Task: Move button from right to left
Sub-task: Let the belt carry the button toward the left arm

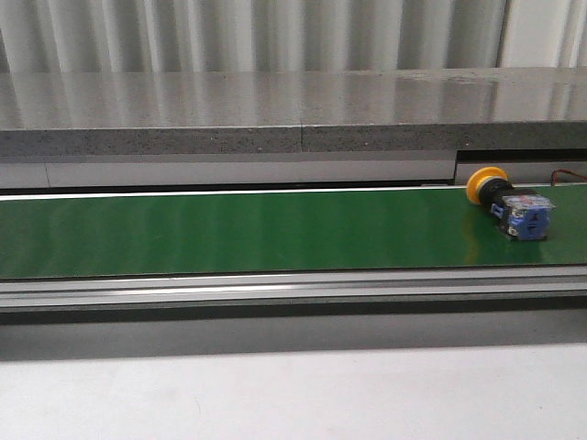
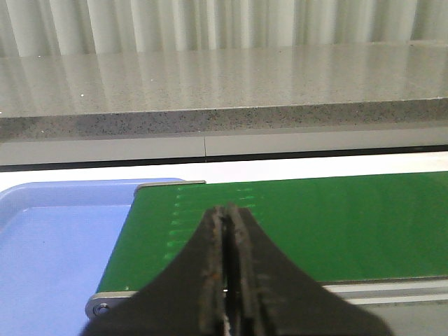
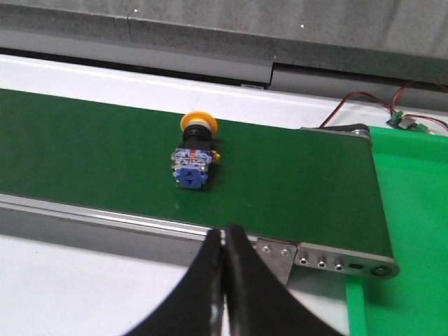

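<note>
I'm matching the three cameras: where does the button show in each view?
Front view: button at the far right of the green belt, cap toward the back.
Left wrist view: not in it; only the belt's left end and a blue tray.
Right wrist view: mid-picture, beyond the shut right gripper.
Shared landmark: the green belt.

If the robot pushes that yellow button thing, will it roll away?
Probably not far. The button lies on its side on the green belt, and its boxy blue back should stop a full roll; the round yellow cap might make it swing instead. It looks like stiff plastic, likely light.
</note>
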{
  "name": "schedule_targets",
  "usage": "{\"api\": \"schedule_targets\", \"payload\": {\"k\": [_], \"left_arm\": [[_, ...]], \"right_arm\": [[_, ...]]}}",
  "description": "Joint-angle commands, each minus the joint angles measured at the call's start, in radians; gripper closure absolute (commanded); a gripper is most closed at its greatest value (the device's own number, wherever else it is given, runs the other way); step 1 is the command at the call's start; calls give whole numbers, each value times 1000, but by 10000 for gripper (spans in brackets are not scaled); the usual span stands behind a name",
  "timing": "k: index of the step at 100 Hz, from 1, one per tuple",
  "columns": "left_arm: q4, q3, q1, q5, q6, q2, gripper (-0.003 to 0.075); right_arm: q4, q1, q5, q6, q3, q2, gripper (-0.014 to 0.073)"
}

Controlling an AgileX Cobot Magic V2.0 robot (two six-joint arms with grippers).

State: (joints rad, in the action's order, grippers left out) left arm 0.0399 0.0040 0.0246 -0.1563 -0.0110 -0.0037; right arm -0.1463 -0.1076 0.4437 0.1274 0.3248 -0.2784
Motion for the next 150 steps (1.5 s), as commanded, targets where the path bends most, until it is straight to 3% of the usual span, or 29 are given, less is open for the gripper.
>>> {"api": "schedule_targets", "payload": {"k": [1, 18, 34, 57, 88, 103, 110, 125, 132, 150], "left_arm": [[-5, 39, -1, 84, -10, -32, 741], [-1, 37, -1, 168, -10, -32, 741], [-1, -8, -1, 156, -10, -32, 741], [-1, -180, -1, -55, -10, 52, 741], [-1, -395, -1, -340, -10, 333, 741], [-1, -472, -1, -388, -8, 478, 729], [-4, -504, -1, -399, -8, 538, 653], [-9, -562, -1, -395, -8, 645, 296], [-40, -593, -1, -397, -8, 687, 179], [-140, -688, -1, -409, -6, 792, 155]], "right_arm": [[-6, -2, -86, 13, 24, -4, 660], [-6, -2, -89, 13, 24, -4, 660], [-6, -2, -89, 13, 24, -4, 660], [-6, -2, -89, 13, 24, -4, 660], [-6, -2, -89, 13, 24, -4, 660], [-6, -2, -89, 13, 24, -4, 660], [-6, -2, -89, 13, 24, -4, 660], [-6, -2, -89, 13, 24, -4, 660], [-6, -2, -89, 13, 24, -4, 660], [-6, -2, -89, 13, 24, -4, 660]]}}
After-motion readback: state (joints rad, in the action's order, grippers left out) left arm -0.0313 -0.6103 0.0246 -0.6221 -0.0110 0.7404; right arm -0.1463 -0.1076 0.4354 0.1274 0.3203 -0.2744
